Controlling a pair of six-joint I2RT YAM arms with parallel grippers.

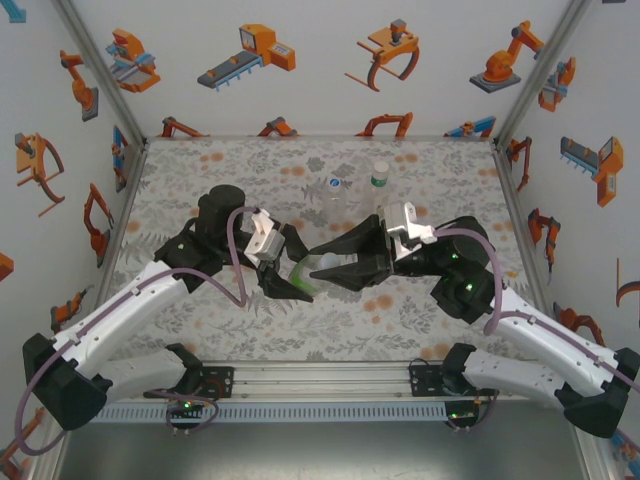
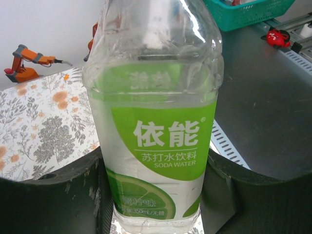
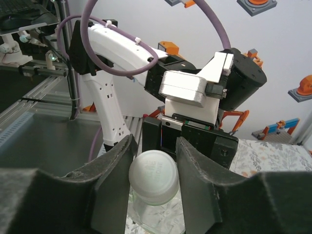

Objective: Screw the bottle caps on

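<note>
The left claw (image 1: 292,282) clamps the green-labelled bottle (image 2: 156,122) over the worktop (image 1: 200,320). The right claw (image 3: 153,163) pinches the white cap (image 3: 152,178) at its neck. Behind, the clear bottle (image 1: 335,197) and the green-banded bottle (image 1: 378,186) look capped, so this seems the last.

Cap (image 3: 152,176) atop bottle (image 2: 153,141), other bottles (image 1: 333,195) behind

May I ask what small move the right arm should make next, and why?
Probably twist the right gripper to screw the white cap down. Its fingers press the cap from both sides, and the left gripper clamps the green-labelled bottle, so the bottle should hold steady.
</note>
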